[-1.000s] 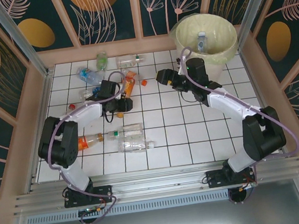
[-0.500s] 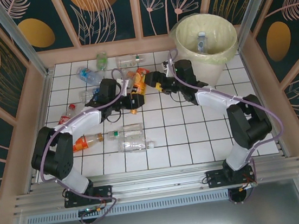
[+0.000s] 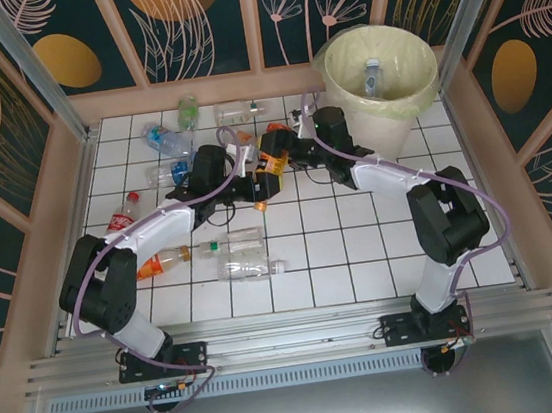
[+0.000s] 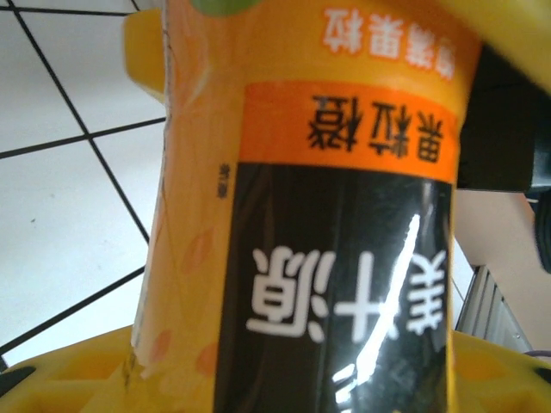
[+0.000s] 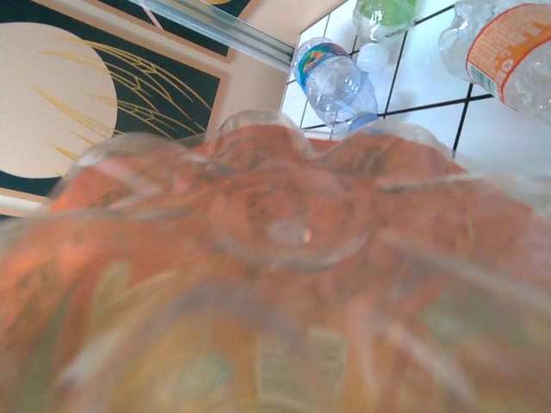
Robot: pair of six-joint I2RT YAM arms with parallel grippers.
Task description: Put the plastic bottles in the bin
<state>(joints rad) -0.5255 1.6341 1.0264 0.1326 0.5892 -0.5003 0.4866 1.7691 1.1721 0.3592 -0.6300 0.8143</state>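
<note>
Bright light; glare on orange bottle (image 4: 336, 258); right wrist close-up blurred

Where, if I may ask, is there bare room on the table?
The tiles between the two clear bottles near the front and the right arm are bare, as is the strip between that arm and the right wall. The far left is crowded with bottles, and the left hand holds an orange bottle mid-table.

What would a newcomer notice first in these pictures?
The orange-labelled clear plastic bottle is held mid-table by the left gripper, with the right gripper at its base. In the far right corner stands the large round cream-white bin, one clear bottle inside; more bottles lie scattered on the left half.
</note>
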